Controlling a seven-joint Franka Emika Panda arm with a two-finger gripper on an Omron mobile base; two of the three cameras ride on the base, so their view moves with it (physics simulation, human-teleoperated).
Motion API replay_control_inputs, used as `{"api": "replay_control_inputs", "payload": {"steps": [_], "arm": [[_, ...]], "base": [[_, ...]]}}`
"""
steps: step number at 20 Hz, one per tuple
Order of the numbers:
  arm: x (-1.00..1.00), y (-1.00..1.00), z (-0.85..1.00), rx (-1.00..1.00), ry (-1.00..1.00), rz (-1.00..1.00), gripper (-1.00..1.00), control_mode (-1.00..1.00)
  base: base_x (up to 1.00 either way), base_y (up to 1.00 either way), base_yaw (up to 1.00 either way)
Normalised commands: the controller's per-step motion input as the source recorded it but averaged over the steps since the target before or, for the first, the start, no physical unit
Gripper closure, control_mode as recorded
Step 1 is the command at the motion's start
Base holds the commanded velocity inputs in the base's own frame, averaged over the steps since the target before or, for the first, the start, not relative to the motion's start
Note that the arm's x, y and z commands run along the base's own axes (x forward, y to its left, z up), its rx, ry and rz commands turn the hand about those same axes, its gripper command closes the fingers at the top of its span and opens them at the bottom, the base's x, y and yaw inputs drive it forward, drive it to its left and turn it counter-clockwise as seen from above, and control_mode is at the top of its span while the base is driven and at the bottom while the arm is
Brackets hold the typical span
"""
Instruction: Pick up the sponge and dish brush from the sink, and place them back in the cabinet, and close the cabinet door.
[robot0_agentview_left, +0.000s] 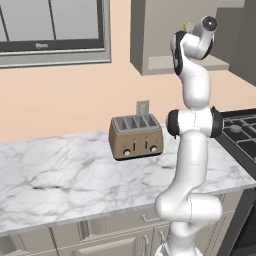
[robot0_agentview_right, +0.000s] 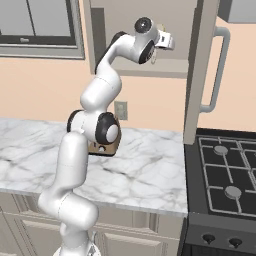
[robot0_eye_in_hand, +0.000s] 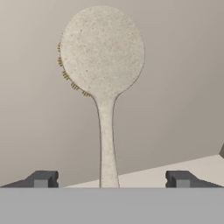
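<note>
The two-finger gripper (robot0_eye_in_hand: 109, 179) is standing with its dark tips wide apart inside the grey-taupe wall cabinet (robot0_agentview_right: 135, 30), the cream-tan round-headed wooden dish brush (robot0_eye_in_hand: 103, 65) lying between them, ungripped

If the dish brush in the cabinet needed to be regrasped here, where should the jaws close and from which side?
Probably the thin handle of the dish brush, approached from its handle end, as the open gripper already faces it. In the hand view the handle runs straight between the jaws, while the round head looks too broad to pinch securely.

Speckled matt dish brush (robot0_eye_in_hand: 102, 57), veined glossy marble counter (robot0_agentview_left: 75, 175)
</note>
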Motion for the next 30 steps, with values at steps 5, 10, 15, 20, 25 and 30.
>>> {"api": "replay_control_inputs", "payload": {"steps": [5,10,15,20,25,30], "arm": [[-0.1,0.0,0.0,0.0,0.0,0.0,-1.0,-1.0],[-0.17,0.0,0.0,0.0,0.0,0.0,-1.0,-1.0],[-0.24,0.0,0.0,0.0,0.0,0.0,-1.0,-1.0],[-0.26,0.0,0.0,0.0,0.0,0.0,-1.0,-1.0],[-0.3,0.0,0.0,0.0,0.0,0.0,-1.0,-1.0],[-0.32,0.0,0.0,0.0,0.0,0.0,-1.0,-1.0]], "base": [[0.0,0.0,0.0],[0.0,0.0,0.0],[0.0,0.0,0.0],[0.0,0.0,0.0],[0.0,0.0,0.0],[0.0,0.0,0.0]]}}
